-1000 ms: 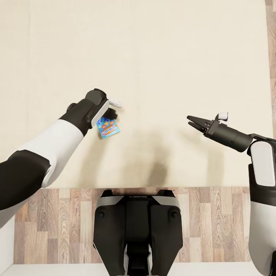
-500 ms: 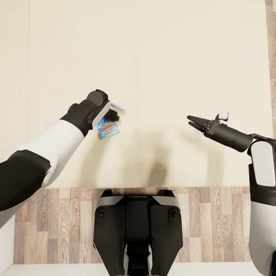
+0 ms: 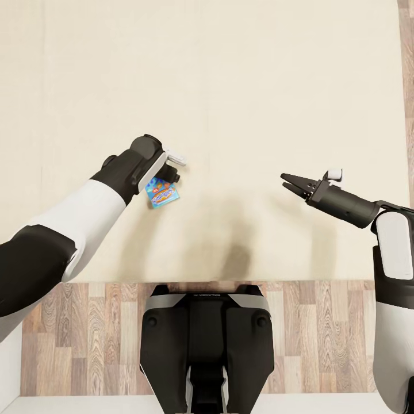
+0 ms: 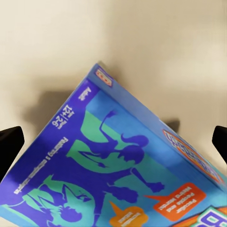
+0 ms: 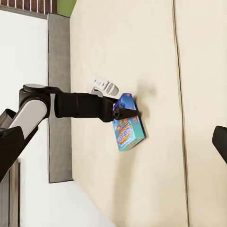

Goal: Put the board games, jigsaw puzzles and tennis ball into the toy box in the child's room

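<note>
At centre-left of the head view, the left hand (image 3: 170,175) is open around a board game (image 3: 163,193) on the bed (image 3: 259,75). The right hand (image 3: 286,180) is hovering, wide open, empty. Next, probably, comes gripping it and carrying it to the toy box.

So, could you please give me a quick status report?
Left tool open around the board game, which lies on the bed. Right tool open, empty, off to the side. Nothing in the way.
</note>
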`<state>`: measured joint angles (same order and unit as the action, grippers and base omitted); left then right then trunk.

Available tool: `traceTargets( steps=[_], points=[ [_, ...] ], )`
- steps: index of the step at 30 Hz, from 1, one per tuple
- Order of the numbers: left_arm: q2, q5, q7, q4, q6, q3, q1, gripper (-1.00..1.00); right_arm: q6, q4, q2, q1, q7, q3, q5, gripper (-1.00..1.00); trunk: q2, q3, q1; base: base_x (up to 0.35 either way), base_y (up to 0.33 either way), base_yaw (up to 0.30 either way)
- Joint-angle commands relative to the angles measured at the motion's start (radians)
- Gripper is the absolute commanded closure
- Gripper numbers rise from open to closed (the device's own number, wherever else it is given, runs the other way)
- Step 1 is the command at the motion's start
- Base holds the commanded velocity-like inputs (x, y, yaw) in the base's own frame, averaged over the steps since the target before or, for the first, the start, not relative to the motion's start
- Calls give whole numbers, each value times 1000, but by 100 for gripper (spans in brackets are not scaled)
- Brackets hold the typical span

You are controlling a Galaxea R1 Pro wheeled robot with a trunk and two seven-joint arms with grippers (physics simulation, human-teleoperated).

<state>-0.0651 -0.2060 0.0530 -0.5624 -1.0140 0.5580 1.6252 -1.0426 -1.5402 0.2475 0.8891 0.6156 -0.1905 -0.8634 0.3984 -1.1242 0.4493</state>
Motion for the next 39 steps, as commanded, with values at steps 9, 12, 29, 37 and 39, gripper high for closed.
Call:
traceTargets(
  steps=[9,12,29,37,39],
  points=[
    [1,-8,5,-1,-3,5,1,-100,-5,0,1,1,7,-1,6,-100,2,-1,1,0,0,0],
    [1,-8,5,-1,-3,5,1,-100,-5,0,1,1,7,-1,6,-100,2,-1,1,0,0,0],
    [1,-9,5,0,-3,6,1,-100,-5,0,0,1,7,-1,6,-100,2,6,1,0,0,0],
    [1,-9,5,0,-3,6,1,-100,-5,0,-1,1,7,-1,6,-100,2,15,1,0,0,0],
    [2,-8,5,0,-3,6,1,-100,-5,0,-1,1,7,-1,6,-100,2,15,1,0,0,0]
  ],
)
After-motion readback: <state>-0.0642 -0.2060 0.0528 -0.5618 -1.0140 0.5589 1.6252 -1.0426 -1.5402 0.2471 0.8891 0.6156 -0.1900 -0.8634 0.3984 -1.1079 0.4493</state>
